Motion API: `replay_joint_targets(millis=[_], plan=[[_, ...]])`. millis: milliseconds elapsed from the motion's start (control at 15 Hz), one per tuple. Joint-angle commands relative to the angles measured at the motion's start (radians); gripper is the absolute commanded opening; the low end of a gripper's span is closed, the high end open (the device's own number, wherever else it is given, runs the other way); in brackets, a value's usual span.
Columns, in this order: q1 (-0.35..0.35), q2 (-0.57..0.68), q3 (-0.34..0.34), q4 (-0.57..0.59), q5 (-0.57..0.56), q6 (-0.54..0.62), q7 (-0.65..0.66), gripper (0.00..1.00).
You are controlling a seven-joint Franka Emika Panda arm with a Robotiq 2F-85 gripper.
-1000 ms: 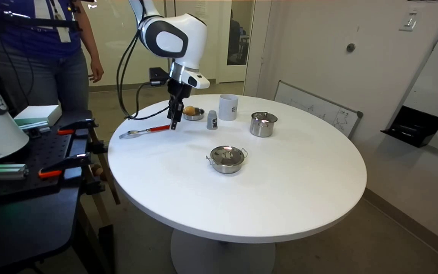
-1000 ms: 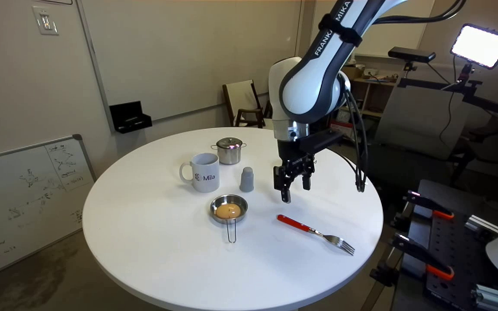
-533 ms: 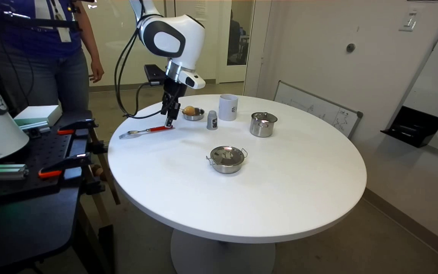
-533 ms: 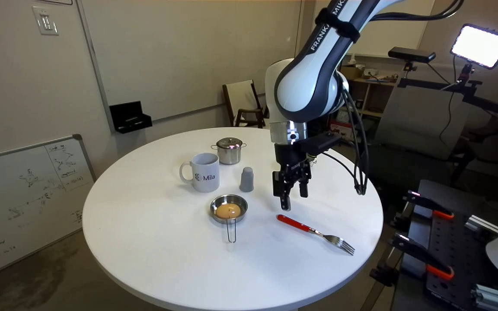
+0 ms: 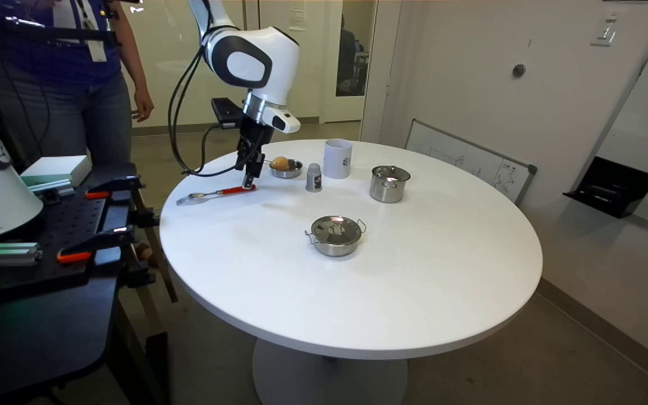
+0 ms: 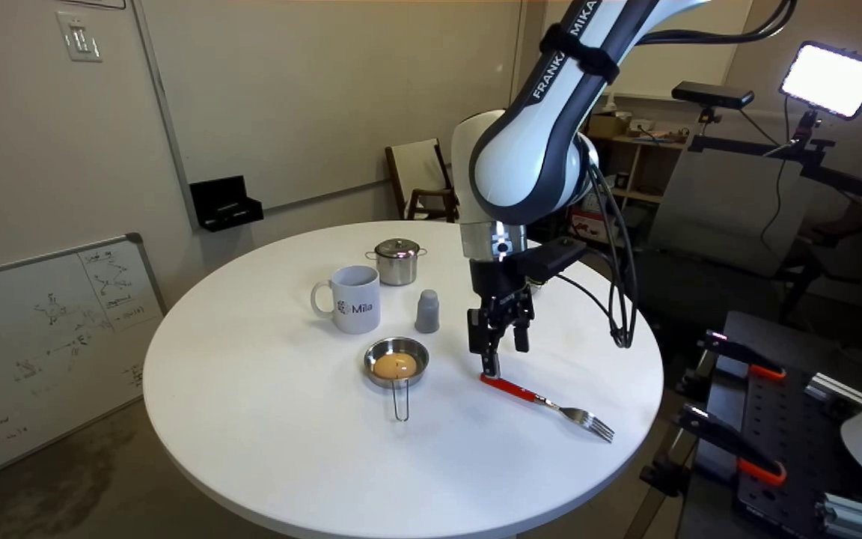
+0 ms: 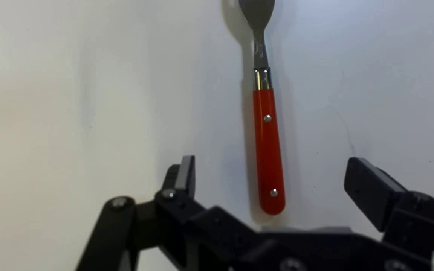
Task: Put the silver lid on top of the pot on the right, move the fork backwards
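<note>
Spread wide, the jaws of our gripper (image 7: 272,173) stand either side of the fork (image 7: 268,150), with a gap between its red handle and each of them in the wrist view. Beneath the fork we see the round white table (image 5: 442,281). In an exterior view, the low pot (image 5: 335,250) stands well apart from the fork, nearer the camera, with the silver lid (image 5: 336,228) covering its mouth. Off the fork's handle end we find the taller pot (image 5: 387,190), well apart, and the white mug (image 5: 336,162), farther back than the fork. Near that handle end sit the small pan (image 5: 288,174) and the grey container (image 5: 314,180); a tan egg-like piece (image 5: 280,163) rests in the pan.
</note>
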Motion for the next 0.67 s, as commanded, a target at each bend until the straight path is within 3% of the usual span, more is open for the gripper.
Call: replay_joint_targets(millis=[0, 333, 600], plan=[[0.028, 0.035, -0.003, 0.022, -0.002, 0.029, 0.017, 1.0], [0.102, 0.052, -0.054, 0.021, -0.057, 0.109, 0.118, 1.0], [0.165, 0.04, -0.093, 0.018, -0.113, 0.08, 0.205, 1.0]])
